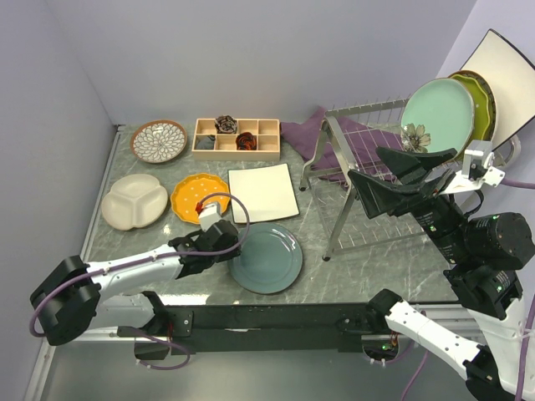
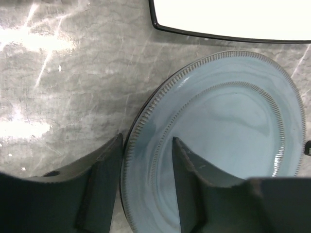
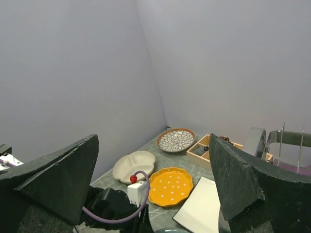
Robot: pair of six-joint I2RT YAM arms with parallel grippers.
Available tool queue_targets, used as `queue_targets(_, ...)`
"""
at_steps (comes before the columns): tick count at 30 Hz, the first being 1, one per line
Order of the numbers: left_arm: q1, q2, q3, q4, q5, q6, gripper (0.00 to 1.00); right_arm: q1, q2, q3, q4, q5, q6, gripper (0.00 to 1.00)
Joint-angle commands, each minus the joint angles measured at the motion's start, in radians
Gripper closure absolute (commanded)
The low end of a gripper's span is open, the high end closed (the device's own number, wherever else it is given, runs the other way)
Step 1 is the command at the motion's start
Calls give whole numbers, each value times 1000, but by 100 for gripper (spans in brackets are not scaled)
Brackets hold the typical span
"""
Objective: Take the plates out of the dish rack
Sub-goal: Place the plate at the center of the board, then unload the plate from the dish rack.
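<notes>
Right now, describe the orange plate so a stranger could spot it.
Left of the wire dish rack, the orange plate lies flat between the cream divided plate and the white square plate. Only it has white dots and a scalloped rim.

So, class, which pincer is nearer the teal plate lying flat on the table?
Left. The left pincer straddles the teal plate's rim, jaws apart. The right pincer hangs open, raised beside the dish rack, well off to the plate's right.
</notes>
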Motion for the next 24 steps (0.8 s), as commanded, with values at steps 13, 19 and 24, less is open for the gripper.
queue_targets(13,-8,-274,84,95,103,251,1,4,226,188,-213,539,-126,0)
queue_targets(19,-9,-291,60,193,243,330,1,-93,421,415,-374,813,-190,0)
queue_targets(24,-9,-252,41,224,258,347,1,-330,509,631,-554,627,-144,3)
